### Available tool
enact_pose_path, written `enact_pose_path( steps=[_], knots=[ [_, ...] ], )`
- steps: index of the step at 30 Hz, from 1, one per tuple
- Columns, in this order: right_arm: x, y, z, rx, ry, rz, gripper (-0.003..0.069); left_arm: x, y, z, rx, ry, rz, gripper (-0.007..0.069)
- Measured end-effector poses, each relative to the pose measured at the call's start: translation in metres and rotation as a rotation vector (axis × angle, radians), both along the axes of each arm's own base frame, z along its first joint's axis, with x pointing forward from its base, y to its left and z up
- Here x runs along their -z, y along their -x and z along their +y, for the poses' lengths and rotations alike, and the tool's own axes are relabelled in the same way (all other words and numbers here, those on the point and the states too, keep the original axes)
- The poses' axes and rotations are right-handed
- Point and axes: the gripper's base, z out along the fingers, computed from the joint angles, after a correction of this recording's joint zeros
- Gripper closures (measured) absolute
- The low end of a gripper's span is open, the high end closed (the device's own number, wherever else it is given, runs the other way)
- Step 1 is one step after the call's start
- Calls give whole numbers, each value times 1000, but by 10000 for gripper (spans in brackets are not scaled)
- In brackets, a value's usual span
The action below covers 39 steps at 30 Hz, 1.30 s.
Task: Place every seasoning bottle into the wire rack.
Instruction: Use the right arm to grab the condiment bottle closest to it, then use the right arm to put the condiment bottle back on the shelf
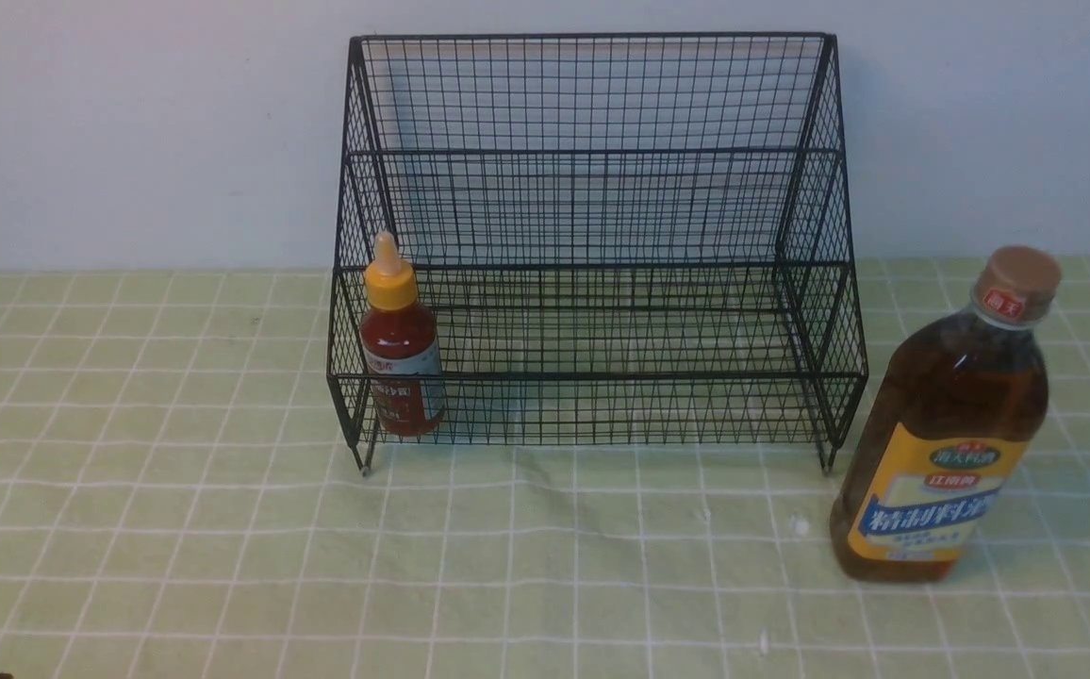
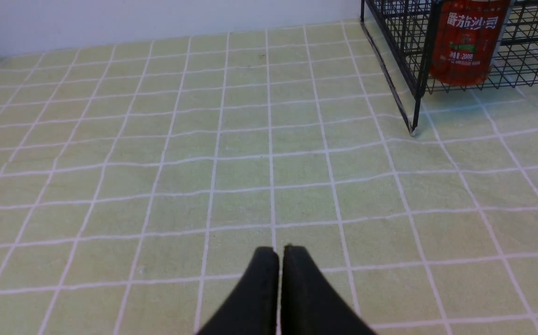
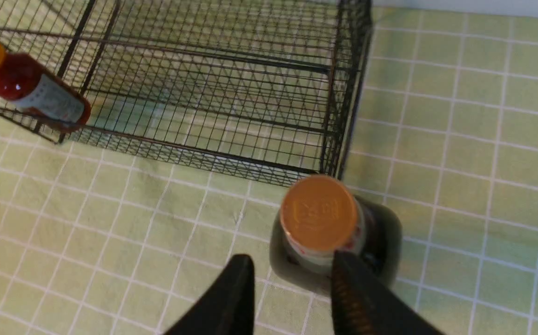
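Our right fingers (image 3: 366, 302) stand parted and empty just above the tall, upright brown-liquid bottle (image 3: 319, 215) with tan cap, beside the right end of the black wire rack (image 1: 592, 375); our left fingers (image 2: 259, 288), clenched, sit farther off.

You see a pale green tablecloth (image 1: 177, 528) crossed by a grid of white lines, under a plain off-white wall (image 1: 130, 132). The rack (image 1: 592, 151) is black wire mesh throughout. The small bottle (image 1: 401, 354) is dark red with a yellow cap and a red-and-white label. The tall bottle (image 1: 946, 415) shows brown liquid, a yellow label with a blue band and white lettering, and a tan cap. The left gripper (image 2: 278, 251) and the right gripper (image 3: 294, 258) are both black.
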Motion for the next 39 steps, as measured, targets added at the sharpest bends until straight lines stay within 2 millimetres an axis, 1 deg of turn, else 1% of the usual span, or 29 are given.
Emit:
enact_pose_path(
  steps=[1,2,4,6,7,8,10,11,12,13,14,15,16,17,18,19,20,21,22,27,30,34,35,36,37,39],
  knots=[
    [4,-6,4,-18,14,10,365,0,0,0,0,0,0,631],
    [5,-7,4,-22,15,13,356,0,0,0,0,0,0,631],
    [15,-20,9,-27,69,25,243,0,0,0,0,0,0,631],
    [20,-28,12,-12,88,27,167,0,0,0,0,0,0,631],
    [21,-29,12,-10,91,23,160,0,0,0,0,0,0,631],
    [25,-35,15,-5,97,25,114,0,0,0,0,0,0,631],
    [33,-43,17,-2,96,49,82,0,0,0,0,0,0,631],
    [33,-44,18,-2,96,53,81,0,0,0,0,0,0,631],
    [42,-52,19,-3,102,85,76,0,0,0,0,0,0,631],
    [44,-53,19,-2,103,89,76,0,0,0,0,0,0,631],
    [51,-59,20,-4,113,120,83,0,0,0,0,0,0,631],
    [54,-60,20,-4,117,131,88,0,0,0,0,0,0,631],
    [61,-65,20,-1,132,168,110,0,0,0,0,0,0,631],
    [65,-67,20,2,138,185,124,0,0,0,0,0,0,631],
    [68,-68,20,7,146,203,153,0,0,0,0,0,0,631],
    [70,-69,19,11,156,217,221,0,0,0,0,0,0,631],
    [70,-69,19,11,156,217,231,0,0,0,0,0,0,631],
    [70,-69,19,10,160,214,299,0,0,0,0,0,0,631],
    [67,-68,17,10,175,196,323,0,0,0,0,0,0,631],
    [63,-64,16,-3,190,184,327,0,0,0,0,0,0,631],
    [55,-52,13,-8,198,177,331,0,0,0,0,0,0,631],
    [30,-32,9,-10,201,141,331,0,0,0,0,0,0,631],
    [18,-26,8,-9,202,117,331,0,0,0,0,0,0,631],
    [17,-25,8,-8,203,117,331,0,0,0,0,0,0,631],
    [1,-20,6,-5,199,75,331,0,0,0,0,0,0,631],
    [-21,-15,5,1,189,10,331,0,0,0,0,0,0,631]
  ],
)
